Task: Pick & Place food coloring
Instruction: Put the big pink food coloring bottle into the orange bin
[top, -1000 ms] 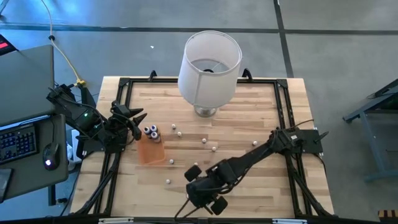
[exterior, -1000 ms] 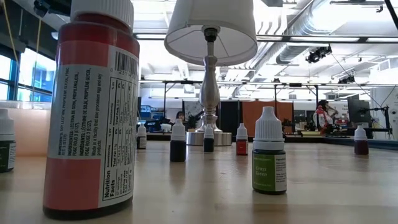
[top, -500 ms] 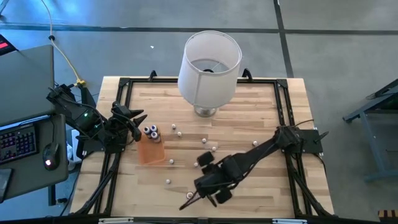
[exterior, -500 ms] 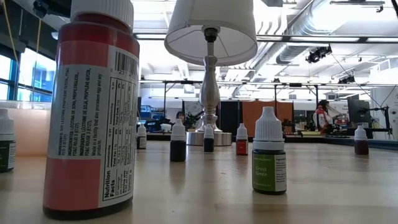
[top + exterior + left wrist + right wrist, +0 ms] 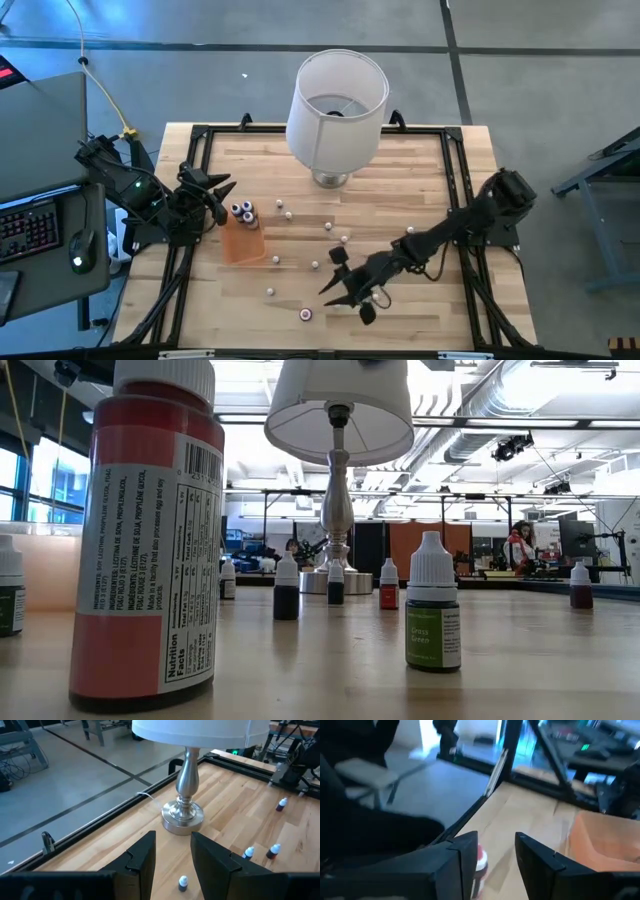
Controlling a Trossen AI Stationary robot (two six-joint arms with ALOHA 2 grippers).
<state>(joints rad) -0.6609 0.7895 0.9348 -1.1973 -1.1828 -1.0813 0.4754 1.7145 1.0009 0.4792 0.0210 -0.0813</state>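
Note:
Several tiny food coloring bottles stand scattered on the wooden table (image 5: 420, 160), such as one (image 5: 314, 265) mid-table and a green one (image 5: 433, 605). Purple-topped ones (image 5: 241, 211) stand in the flat orange tray (image 5: 242, 245). A red-topped bottle (image 5: 305, 314) stands upright near the near edge, large in the low view (image 5: 150, 530). My right gripper (image 5: 340, 285) is open just to its right, and the bottle (image 5: 480, 861) shows ahead between the fingers. My left gripper (image 5: 215, 190) waits open at the table's left edge by the tray.
The big white lampshade (image 5: 337, 98) and its metal base (image 5: 183, 815) stand at the far middle of the table. A black frame (image 5: 455, 170) runs around the table edges. A desk with keyboard (image 5: 30, 230) is left of the table.
My right gripper has drawn back from the near edge toward the table's right and slightly toward its far edge, the arm folding toward its base. This uncovers the red-topped bottle in the high view; the bottle has stayed in place.

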